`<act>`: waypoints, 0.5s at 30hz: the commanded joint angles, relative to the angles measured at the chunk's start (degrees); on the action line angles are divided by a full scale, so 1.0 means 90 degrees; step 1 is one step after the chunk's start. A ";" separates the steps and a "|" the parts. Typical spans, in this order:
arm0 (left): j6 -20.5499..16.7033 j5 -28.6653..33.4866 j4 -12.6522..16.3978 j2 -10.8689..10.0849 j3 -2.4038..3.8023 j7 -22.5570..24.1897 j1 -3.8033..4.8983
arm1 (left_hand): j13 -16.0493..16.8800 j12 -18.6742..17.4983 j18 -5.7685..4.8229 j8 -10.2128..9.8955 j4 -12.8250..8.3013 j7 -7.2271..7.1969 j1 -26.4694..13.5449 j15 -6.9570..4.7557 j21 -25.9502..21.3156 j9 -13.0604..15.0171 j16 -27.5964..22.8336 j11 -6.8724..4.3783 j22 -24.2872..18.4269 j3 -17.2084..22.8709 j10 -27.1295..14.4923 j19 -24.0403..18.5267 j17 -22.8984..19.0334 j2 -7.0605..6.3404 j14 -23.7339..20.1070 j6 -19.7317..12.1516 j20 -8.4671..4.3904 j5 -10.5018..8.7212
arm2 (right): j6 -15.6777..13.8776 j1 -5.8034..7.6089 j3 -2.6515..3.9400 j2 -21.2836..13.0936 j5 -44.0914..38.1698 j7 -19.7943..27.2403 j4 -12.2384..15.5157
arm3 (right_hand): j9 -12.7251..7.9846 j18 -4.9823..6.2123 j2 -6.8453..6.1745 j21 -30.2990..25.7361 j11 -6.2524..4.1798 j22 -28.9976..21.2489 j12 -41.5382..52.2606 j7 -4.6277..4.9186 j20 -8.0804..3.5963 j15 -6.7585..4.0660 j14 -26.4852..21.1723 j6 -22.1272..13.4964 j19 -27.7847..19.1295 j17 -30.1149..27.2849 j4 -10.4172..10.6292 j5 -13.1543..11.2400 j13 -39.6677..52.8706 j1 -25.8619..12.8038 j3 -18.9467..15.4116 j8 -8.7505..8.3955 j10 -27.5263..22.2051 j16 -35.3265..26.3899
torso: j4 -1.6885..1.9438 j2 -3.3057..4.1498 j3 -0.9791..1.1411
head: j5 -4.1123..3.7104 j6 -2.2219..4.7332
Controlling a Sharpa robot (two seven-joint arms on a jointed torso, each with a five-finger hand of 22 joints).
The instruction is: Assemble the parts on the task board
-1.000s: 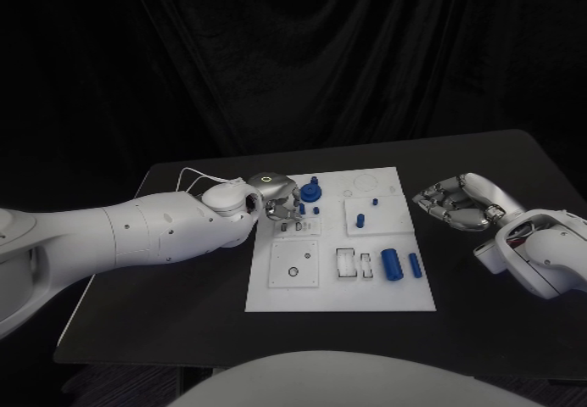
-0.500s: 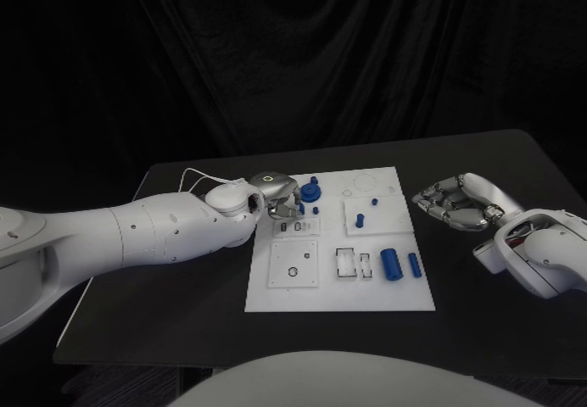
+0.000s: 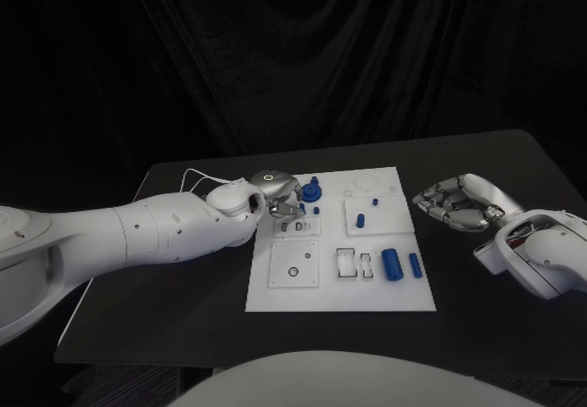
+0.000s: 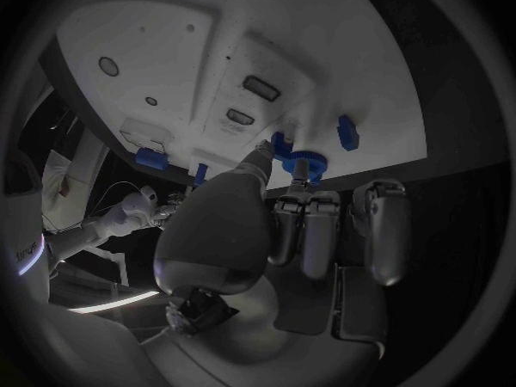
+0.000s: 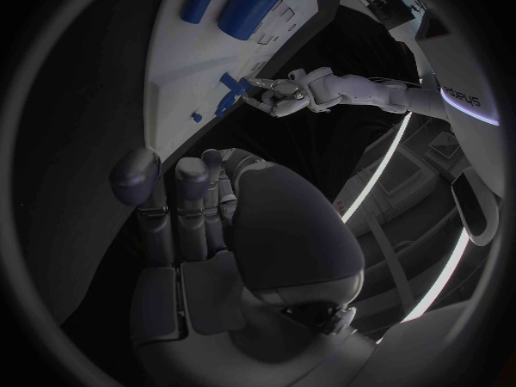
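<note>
A black table (image 3: 183, 280) stands in a dark room, with the white board (image 3: 282, 292) in its middle. The left hand (image 3: 279, 197) is over the far left part of the board. Its fingers (image 4: 304, 232) point down at a small blue peg that stands on the board right at their tips, beside a blue gear. They seem to touch it, but I cannot tell if they really pinch it. Another small blue peg (image 3: 315, 210) stands just beside that hand.

The right hand (image 3: 457, 203) waits off the board's right side, over the bare table. Its fingers are curled in and it holds nothing.

The left hand is much nearer the gear. The big blue roll (image 3: 392, 264) and the thin one (image 3: 415, 264) lie flat on the near right part, pointing away from the robot. They are closer to the right hand.
</note>
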 commanded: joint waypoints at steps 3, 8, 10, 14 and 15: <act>-0.0111 -0.0007 -0.0069 0.0069 0.0005 0.0234 -0.0047 | 0.1677 0.0023 -0.0056 -0.0016 -0.0062 0.0017 0.0103 0.0053 0.0001 -0.0058 -0.0003 0.0038 0.1366 0.0033 0.0667 0.0115 0.1677 0.0030 0.0662 -0.0017 0.0065 0.0067 | 0.0066 -0.0013 0.0004 -0.0007 -0.0004 -0.0098 0.0009 | 0.0007 0.0112 -0.0009 -0.0008 0.0000 0.0740 0.0001 -0.0002 0.0007 -0.0006 0.0020 -0.0002 0.0024 -0.0008 0.0003 0.0038 -0.0008 -0.0028 0.0041 0.0037 0.0015 0.0017 | 0.0011 -0.0002 0.0001 | -0.0015 -0.0001; -0.0089 -0.0007 -0.0171 0.0129 0.0005 0.0296 -0.0091 | 0.1677 0.0023 -0.0055 -0.0019 -0.0092 0.0022 0.0140 0.0058 -0.0001 -0.0101 -0.0003 0.0041 0.1365 0.0062 0.0667 0.0113 0.1677 0.0033 0.0662 -0.0012 0.0072 0.0100 | 0.0071 -0.0013 0.0004 -0.0014 -0.0004 -0.0105 0.0020 | 0.0007 0.0112 -0.0009 -0.0008 0.0000 0.0740 0.0001 -0.0002 0.0007 -0.0006 0.0020 -0.0002 0.0024 -0.0008 0.0003 0.0038 -0.0008 -0.0028 0.0041 0.0037 0.0015 0.0017 | 0.0015 0.0003 0.0002 | -0.0032 -0.0001; -0.0060 -0.0007 -0.0192 0.0144 0.0005 0.0313 -0.0106 | 0.1677 0.0023 -0.0055 -0.0020 -0.0093 0.0022 0.0141 0.0058 -0.0001 -0.0103 -0.0003 0.0041 0.1365 0.0063 0.0667 0.0113 0.1677 0.0033 0.0662 -0.0012 0.0072 0.0101 | 0.0072 -0.0013 0.0004 -0.0019 -0.0004 -0.0109 0.0025 | 0.0007 0.0112 -0.0009 -0.0008 0.0000 0.0740 0.0001 -0.0002 0.0007 -0.0006 0.0020 -0.0002 0.0024 -0.0008 0.0003 0.0038 -0.0008 -0.0028 0.0041 0.0037 0.0015 0.0017 | 0.0016 0.0003 0.0000 | -0.0036 -0.0001; -0.0007 -0.0007 -0.0220 0.0167 0.0005 0.0345 -0.0131 | 0.1677 0.0023 -0.0055 -0.0018 -0.0099 0.0023 0.0148 0.0060 -0.0002 -0.0117 -0.0003 0.0043 0.1365 0.0073 0.0667 0.0112 0.1677 0.0039 0.0662 -0.0005 0.0074 0.0114 | 0.0073 -0.0013 0.0004 -0.0027 -0.0004 -0.0116 0.0029 | 0.0007 0.0112 -0.0009 -0.0008 0.0000 0.0740 0.0001 -0.0002 0.0007 -0.0006 0.0020 -0.0002 0.0024 -0.0008 0.0003 0.0038 -0.0008 -0.0028 0.0041 0.0037 0.0015 0.0017 | 0.0013 0.0003 0.0001 | -0.0026 -0.0001; 0.0003 -0.0007 -0.0229 0.0174 0.0005 0.0354 -0.0137 | 0.1677 0.0023 -0.0054 -0.0017 -0.0100 0.0023 0.0150 0.0060 -0.0004 -0.0121 -0.0003 0.0043 0.1364 0.0076 0.0667 0.0110 0.1677 0.0041 0.0662 -0.0001 0.0075 0.0118 | 0.0074 -0.0013 0.0004 -0.0027 -0.0004 -0.0118 0.0030 | 0.0014 0.0112 -0.0009 -0.0006 -0.0003 0.0740 0.0001 -0.0006 0.0007 -0.0007 0.0017 0.0015 0.0024 -0.0011 -0.0002 0.0038 -0.0010 -0.0031 0.0045 0.0049 0.0015 0.0013 | 0.0012 0.0003 0.0002 | -0.0023 -0.0001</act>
